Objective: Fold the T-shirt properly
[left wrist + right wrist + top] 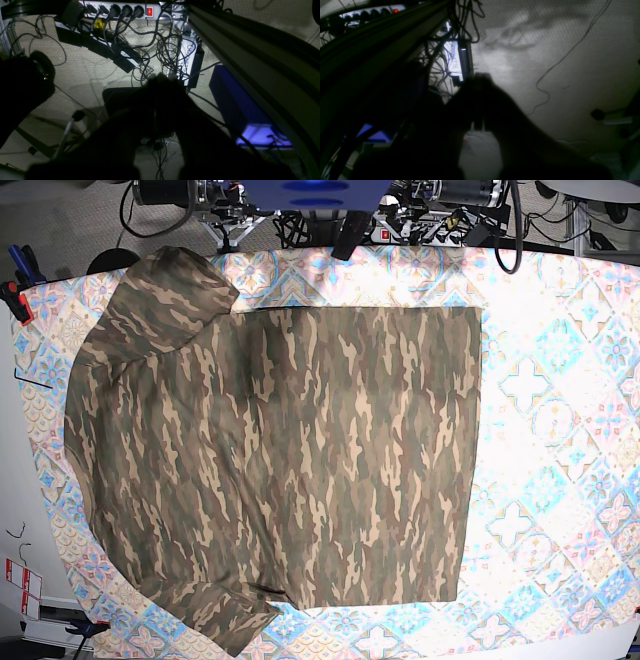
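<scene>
The camouflage T-shirt (300, 460) lies spread flat on the tile-patterned tablecloth (560, 380) in the base view. Its straight hem is to the right. One sleeve (165, 290) is at the upper left and the other sleeve (225, 620) is at the lower left. The collar and label are hidden. Neither gripper is over the cloth. My left gripper (160, 80) is a dark silhouette with its fingers together, holding nothing, above the floor behind the table. My right gripper (480, 77) looks the same, dark and closed, holding nothing. The shirt shows in neither wrist view.
Below the wrist cameras are a power strip (120, 10), tangled cables (165, 52), a blue box (237, 105) and the table's frame beam (250, 50). In the base view, arm bases and cables (430, 200) sit along the far edge. Bare tablecloth lies to the right of the shirt.
</scene>
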